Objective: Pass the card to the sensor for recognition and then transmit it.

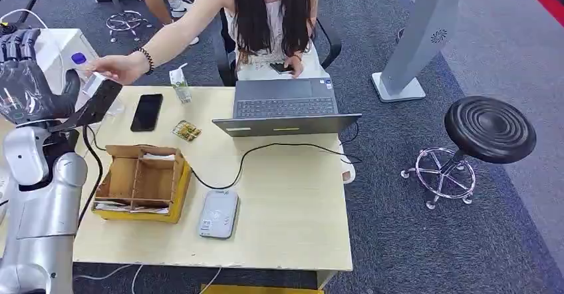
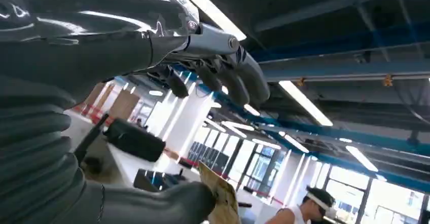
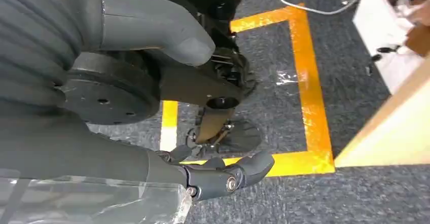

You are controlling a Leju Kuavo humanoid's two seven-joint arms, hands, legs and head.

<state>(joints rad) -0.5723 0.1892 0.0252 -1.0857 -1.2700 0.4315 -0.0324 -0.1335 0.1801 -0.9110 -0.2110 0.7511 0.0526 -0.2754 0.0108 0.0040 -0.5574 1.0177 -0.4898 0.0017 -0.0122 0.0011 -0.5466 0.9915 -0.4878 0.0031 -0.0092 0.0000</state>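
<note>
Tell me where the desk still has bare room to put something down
The widest bare patch of the table lies right of the card reader, in front of the laptop and its cable. It's crowded at the left: cardboard organizer, phone, the person's hand and the robot's left hand.

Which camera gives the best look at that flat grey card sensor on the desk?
The head view: the whole sensor lies flat on the table, beside the cardboard box. The wrist views point at ceiling and floor instead.

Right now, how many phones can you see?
2. A black phone lies flat on the table, left of the laptop. A second phone is in the seated person's hand beyond the laptop. Others may be hidden.
</note>
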